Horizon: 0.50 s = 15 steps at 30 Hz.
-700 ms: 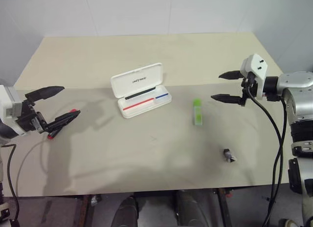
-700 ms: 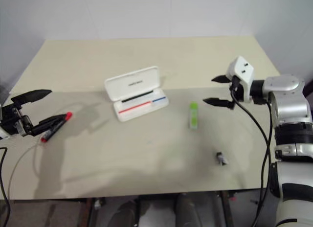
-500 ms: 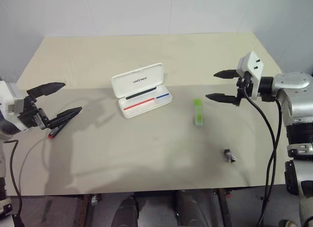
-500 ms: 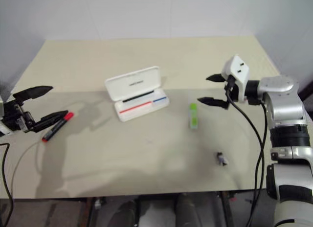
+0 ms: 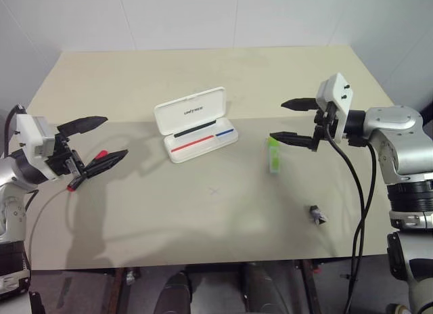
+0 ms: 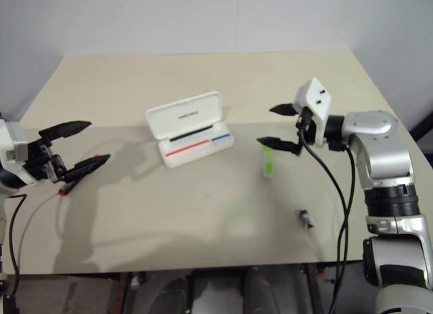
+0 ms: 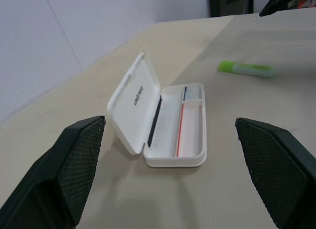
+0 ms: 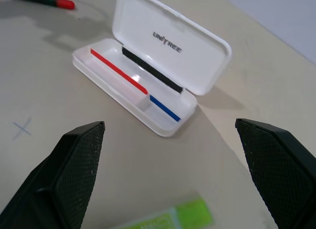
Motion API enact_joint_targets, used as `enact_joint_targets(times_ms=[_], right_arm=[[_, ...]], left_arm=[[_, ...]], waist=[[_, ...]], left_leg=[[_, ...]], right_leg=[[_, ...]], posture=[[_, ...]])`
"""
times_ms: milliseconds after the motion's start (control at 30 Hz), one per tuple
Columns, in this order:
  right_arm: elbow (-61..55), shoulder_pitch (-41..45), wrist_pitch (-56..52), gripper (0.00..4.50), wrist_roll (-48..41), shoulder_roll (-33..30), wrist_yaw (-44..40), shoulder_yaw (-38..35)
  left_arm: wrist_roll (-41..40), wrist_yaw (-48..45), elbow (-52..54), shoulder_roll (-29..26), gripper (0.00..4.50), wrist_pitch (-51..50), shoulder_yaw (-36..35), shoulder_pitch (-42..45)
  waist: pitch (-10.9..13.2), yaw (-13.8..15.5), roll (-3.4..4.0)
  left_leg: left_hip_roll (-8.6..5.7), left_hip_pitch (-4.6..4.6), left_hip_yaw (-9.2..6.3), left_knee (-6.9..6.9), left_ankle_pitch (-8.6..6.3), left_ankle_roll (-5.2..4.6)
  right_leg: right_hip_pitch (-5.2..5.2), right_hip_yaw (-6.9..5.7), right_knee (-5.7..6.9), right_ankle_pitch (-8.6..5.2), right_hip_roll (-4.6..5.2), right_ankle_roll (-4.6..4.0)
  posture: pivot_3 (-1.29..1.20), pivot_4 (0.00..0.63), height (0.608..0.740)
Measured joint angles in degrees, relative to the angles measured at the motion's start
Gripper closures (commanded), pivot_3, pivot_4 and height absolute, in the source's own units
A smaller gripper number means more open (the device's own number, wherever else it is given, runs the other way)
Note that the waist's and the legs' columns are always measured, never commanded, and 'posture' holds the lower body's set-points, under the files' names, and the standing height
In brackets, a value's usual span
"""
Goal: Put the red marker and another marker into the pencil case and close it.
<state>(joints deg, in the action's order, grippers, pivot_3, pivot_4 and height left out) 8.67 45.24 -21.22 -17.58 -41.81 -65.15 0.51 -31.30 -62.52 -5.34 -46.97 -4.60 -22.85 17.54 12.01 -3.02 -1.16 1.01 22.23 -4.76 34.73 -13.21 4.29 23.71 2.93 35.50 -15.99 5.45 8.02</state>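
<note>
Both claws, left claw (image 5: 95,145) and right claw (image 5: 289,120), gape wide, empty; one open pencil case (image 5: 196,124) mid-frame holds no markers, red marker (image 5: 86,172) and green highlighter (image 5: 273,155) on the bench (image 5: 203,219).

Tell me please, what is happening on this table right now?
A two-armed robot is about to pack markers into the pencil case, which lies open in the middle of the table with nothing put in. The left claw hangs open just above the red marker at the table's left side. The right claw hangs open over the far end of the green highlighter. Neither claw holds anything. A small dark object lies near the front right.
</note>
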Motion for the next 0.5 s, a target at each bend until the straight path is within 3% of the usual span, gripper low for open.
enact_joint_targets(times_ms=[267, 500], right_arm=[[-9.7, -8.9, -4.3, 0.02, -2.8, -0.3, 3.6, -2.2], [-19.5, -20.7, -6.8, 0.02, -6.7, -0.7, 7.6, -8.5]], left_arm=[[6.0, 2.8, -2.9, 5.9, 0.0, 0.5, 9.6, 5.7], [11.2, 4.0, -15.4, 10.5, 0.0, 3.9, 14.7, 15.2]], waist=[[0.0, 1.2, -0.02], [0.0, 1.6, -0.06]], left_leg=[[-0.02, 0.04, -0.01, 0.35, -0.06, -0.07], [-0.06, 0.05, -0.01, 0.41, -0.06, -0.08]], right_leg=[[-0.1, 0.05, 0.02, 0.07, -0.04, 0.09], [-0.17, 0.13, -0.05, 0.12, -0.04, 0.19]], posture=[[0.0, 0.15, 0.74], [0.0, 0.15, 0.74]])
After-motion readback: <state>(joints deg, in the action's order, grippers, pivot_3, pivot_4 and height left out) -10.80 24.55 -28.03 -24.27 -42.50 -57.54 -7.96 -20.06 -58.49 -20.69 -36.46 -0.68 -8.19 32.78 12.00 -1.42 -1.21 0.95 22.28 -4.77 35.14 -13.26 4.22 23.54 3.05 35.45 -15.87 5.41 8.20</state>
